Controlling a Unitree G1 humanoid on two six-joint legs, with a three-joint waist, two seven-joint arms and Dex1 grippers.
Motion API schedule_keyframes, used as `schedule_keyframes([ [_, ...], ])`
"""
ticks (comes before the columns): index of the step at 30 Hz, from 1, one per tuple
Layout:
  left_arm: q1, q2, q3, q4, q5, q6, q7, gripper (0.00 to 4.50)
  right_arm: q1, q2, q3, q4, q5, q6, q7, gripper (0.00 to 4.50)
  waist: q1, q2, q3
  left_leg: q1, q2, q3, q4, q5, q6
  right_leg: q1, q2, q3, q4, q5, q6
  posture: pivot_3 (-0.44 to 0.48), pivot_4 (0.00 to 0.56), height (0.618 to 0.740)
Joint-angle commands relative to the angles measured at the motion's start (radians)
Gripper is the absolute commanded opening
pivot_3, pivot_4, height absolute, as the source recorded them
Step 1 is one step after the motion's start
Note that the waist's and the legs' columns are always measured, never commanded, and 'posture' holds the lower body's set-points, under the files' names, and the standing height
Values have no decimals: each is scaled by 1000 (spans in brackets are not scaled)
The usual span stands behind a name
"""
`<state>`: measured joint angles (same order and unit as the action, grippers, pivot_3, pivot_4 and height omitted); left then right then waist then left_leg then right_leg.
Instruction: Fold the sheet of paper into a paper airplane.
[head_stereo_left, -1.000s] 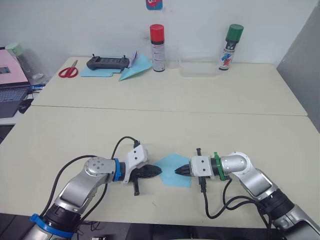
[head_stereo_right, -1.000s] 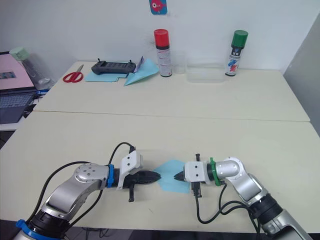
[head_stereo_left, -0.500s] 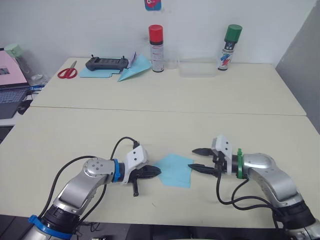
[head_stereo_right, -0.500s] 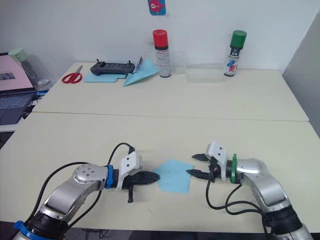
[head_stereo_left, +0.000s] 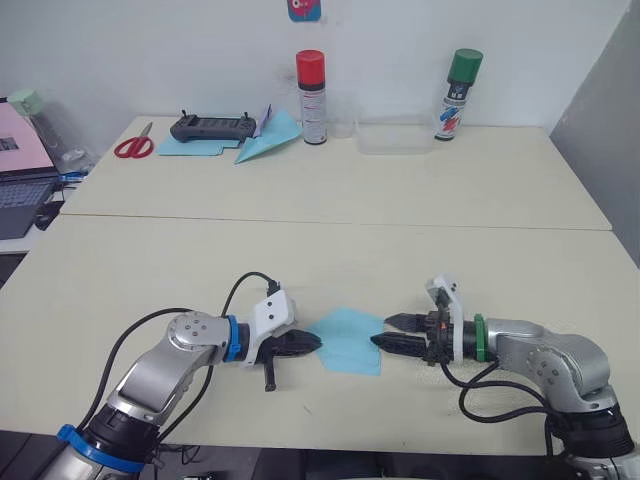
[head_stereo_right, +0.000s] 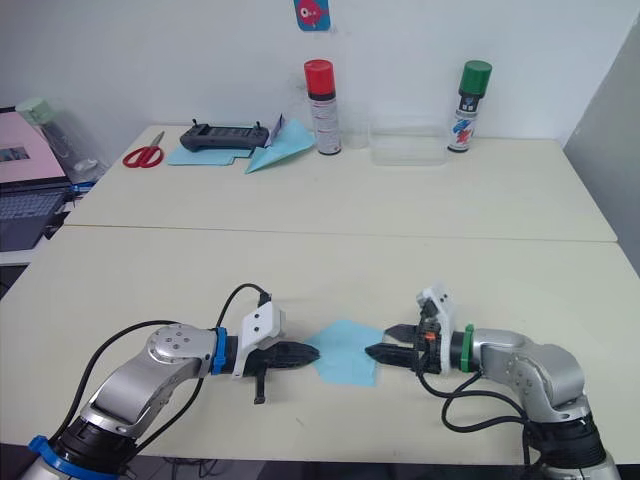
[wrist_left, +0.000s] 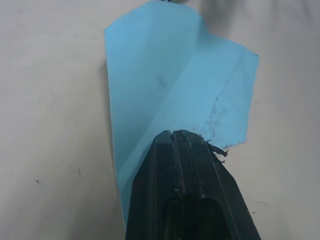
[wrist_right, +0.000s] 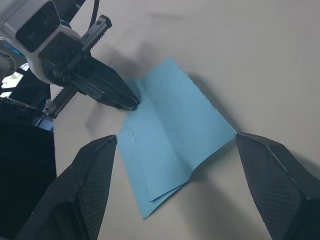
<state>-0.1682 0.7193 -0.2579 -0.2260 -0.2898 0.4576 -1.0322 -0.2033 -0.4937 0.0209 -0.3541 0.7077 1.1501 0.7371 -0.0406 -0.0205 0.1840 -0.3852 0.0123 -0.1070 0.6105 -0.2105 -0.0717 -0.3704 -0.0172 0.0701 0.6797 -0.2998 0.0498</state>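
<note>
Left gripper (head_stereo_left: 312, 342), fingers clenched, is pinning the thin light-blue creased sheet of paper (head_stereo_left: 350, 338) at its nine o'clock tip on the cream table (head_stereo_left: 330, 250). Right gripper (head_stereo_left: 392, 331) is waiting with fingers spread at three o'clock; it is best closing squarely on that edge, keeping the fold aligned while the pin is holding

Scissors (head_stereo_left: 134, 142), controller (head_stereo_left: 213, 126); two spray cans (head_stereo_left: 312, 83) stand behind.

left gripper (head_stereo_left: 316, 342) fingers together, right gripper (head_stereo_left: 381, 331) spread wide
</note>
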Motion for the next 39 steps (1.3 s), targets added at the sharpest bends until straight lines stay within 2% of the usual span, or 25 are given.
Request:
schedule_keyframes([
  [1, 27, 22, -24, 37, 42, 38, 9, 0, -5, -11, -2, -29, 39, 48, -15, 3902, 0, 0, 0, 0, 0, 0, 0, 0, 0, 0, 0, 0, 0, 0, 0, 0, 150, 740],
  [8, 50, 30, -13, 11, 37, 48, 18, 0, -12, -11, 10, -19, 59, 77, -34, 3902, -1, 0, 0, 0, 0, 0, -1, 0, 0, -1, 0, 0, 0, 0, 0, 0, 150, 740],
  [18, 54, 34, -6, 6, 34, 50, 23, 0, -13, -44, -42, -14, 142, 134, -31, 3902, -1, 0, 0, -3, 1, 0, -2, 0, 0, -3, 0, 0, 0, -1, -1, 0, 150, 740],
  [26, 41, 34, -9, 20, 38, 43, 17, 0, -20, -4, -30, -1, 147, 120, -81, 3902, -2, 0, 0, -4, 1, 0, -2, 0, 0, -4, 0, 0, -1, -1, -1, 0, 150, 740],
  [32, 32, 31, -11, 26, 38, 44, 13, 0, -39, 82, -16, 31, 135, 85, -129, 3902, -7, 0, 0, -4, 1, 0, -2, 0, 0, -4, 1, 0, -1, -1, -1, 0, 150, 740],
  [39, 24, 26, -16, 29, 41, 44, 8, 0, -79, 138, 88, 104, 0, -149, -91, 3902, -13, 0, 0, -4, 1, 0, -2, 0, 0, -5, 1, 0, -1, -1, -1, 0, 150, 740],
])
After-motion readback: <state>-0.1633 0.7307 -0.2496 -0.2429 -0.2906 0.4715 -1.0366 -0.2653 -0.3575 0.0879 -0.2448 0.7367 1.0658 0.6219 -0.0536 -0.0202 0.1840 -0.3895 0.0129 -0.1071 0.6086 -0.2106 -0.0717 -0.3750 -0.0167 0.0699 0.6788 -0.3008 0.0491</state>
